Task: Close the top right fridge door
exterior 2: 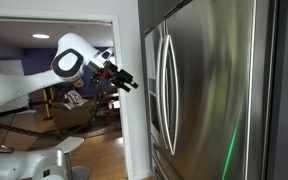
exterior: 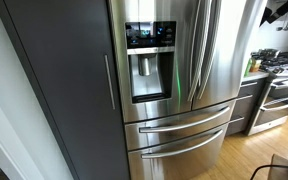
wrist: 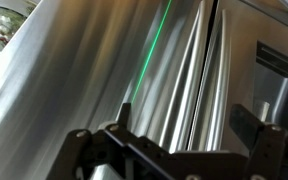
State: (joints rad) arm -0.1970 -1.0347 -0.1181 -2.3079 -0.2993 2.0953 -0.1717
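Brushed stainless steel: top right fridge door (exterior: 229, 55), a tall plain panel with a vertical bar handle (exterior: 212, 45) at its inner edge. It stands beside the dispenser door (exterior: 149, 55) and above the wide drawers (exterior: 179, 125). The panel appears in line with its neighbour; full closure cannot be told. A green light streak (wrist: 147, 60) crosses the steel in the wrist view. Gripper (exterior 2: 130, 82) — jaws spread wide, holding nothing — hangs in the air before the fridge front, clear of door and handle.
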